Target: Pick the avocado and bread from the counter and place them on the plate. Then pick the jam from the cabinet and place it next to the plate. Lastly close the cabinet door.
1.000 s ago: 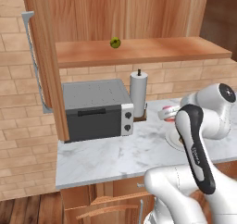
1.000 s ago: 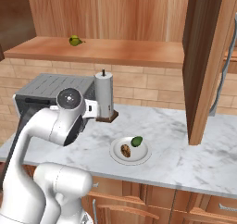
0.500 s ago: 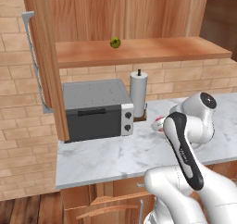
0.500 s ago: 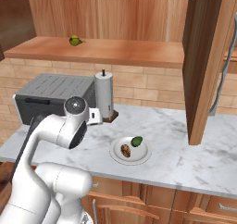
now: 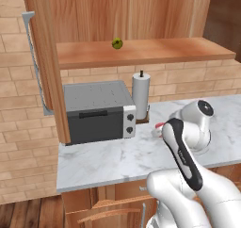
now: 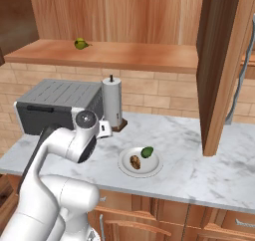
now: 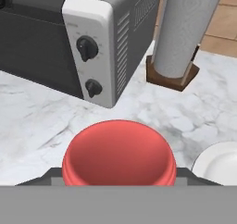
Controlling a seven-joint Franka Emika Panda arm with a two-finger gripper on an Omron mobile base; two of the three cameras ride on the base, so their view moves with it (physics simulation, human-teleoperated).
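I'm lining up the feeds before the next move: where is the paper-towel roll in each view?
Left base view: paper-towel roll just right of centre, against the brick wall.
Right base view: left of centre, behind the arm's elbow.
Hand view: upper right, on its brown base.
Shared landmark: the grey oven, right beside the roll in every view.

Even, bright rendered light, no glare. Soft shadow on worktop [image 6: 209,155] beside paper towel roll [image 6: 112,101]. Edges sharp, slightly pixelated; no blur, no edge distortion.
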